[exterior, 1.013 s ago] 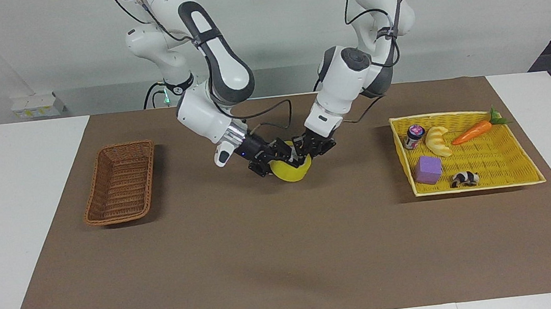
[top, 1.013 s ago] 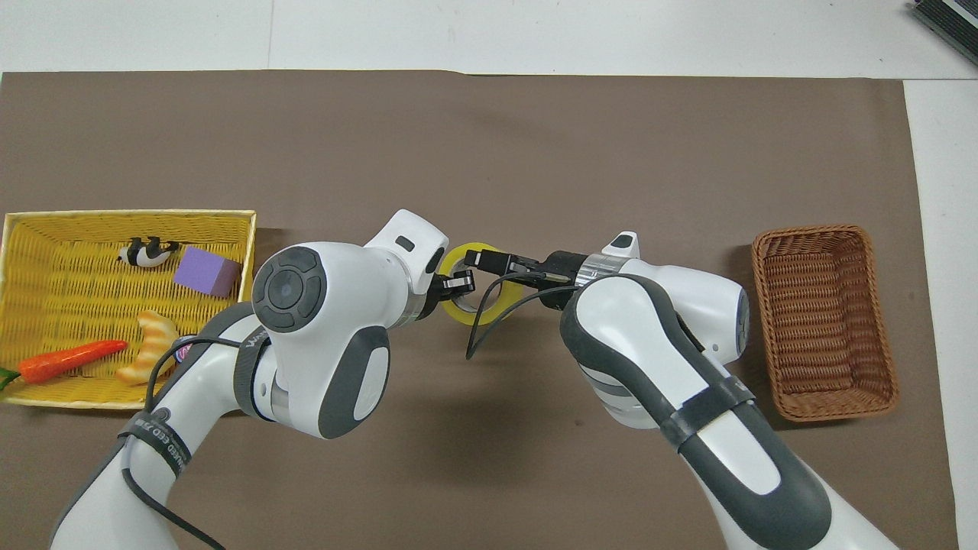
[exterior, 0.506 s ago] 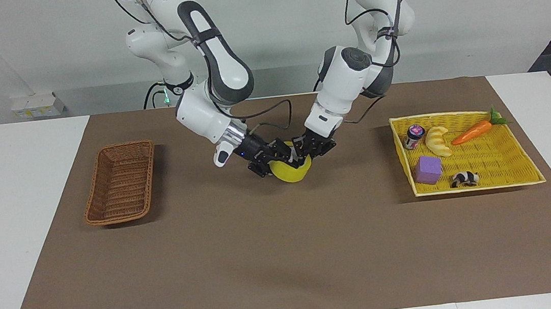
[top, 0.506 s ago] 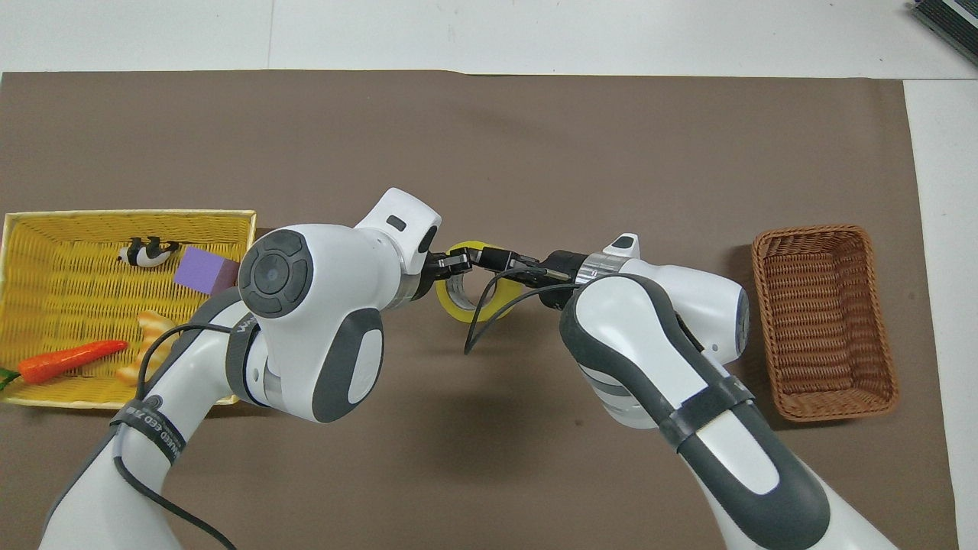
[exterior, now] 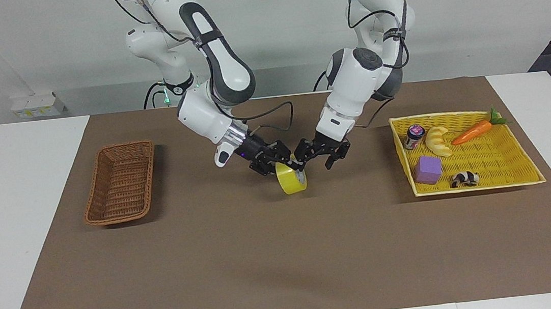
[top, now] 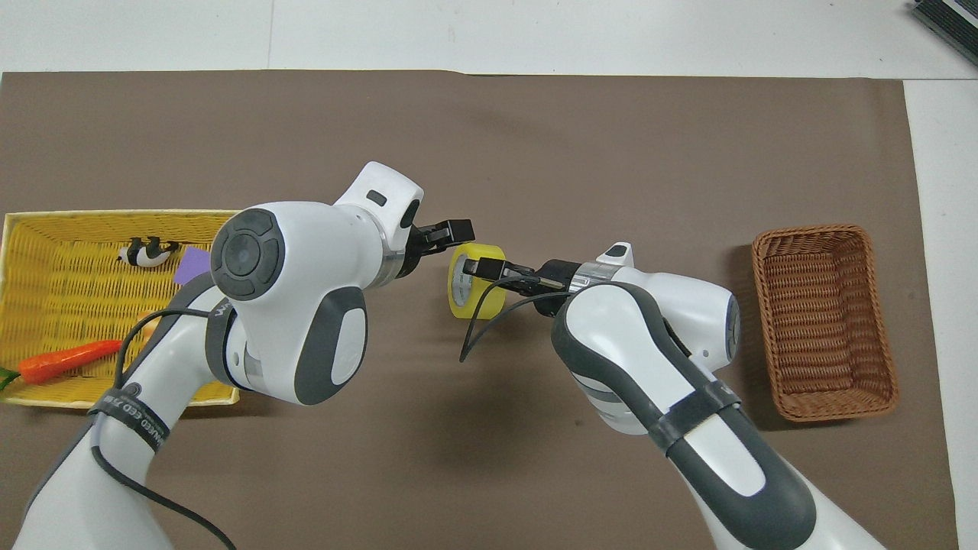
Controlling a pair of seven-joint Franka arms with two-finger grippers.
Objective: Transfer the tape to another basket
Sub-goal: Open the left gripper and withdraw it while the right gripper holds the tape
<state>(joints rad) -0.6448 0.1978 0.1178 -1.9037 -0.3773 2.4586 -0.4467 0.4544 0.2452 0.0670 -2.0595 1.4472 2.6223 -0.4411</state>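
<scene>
Tape: You see the yellow tape in the middle of the facing view, up in the air over the brown mat. It hangs tilted, with its white inside showing.

Right gripper: Your right gripper comes in from the upper left of the facing view. It is closed on the top edge of the tape and holds it up.

Left gripper: Your left gripper comes in from the upper right of the facing view. Its fingers are spread wide and hold nothing. One finger tip is just beside the tape, but you cannot tell if it touches.

Basket: The brown basket sits at the left of the facing view, well apart from the tape. Nothing lies in it.

Yellow tray: The yellow tray sits at the right of the facing view. In it are a purple cube, a carrot, a croissant, a little jar and a small black and white toy.

Surface: The white surface carries the mat, the basket and the tray.
</scene>
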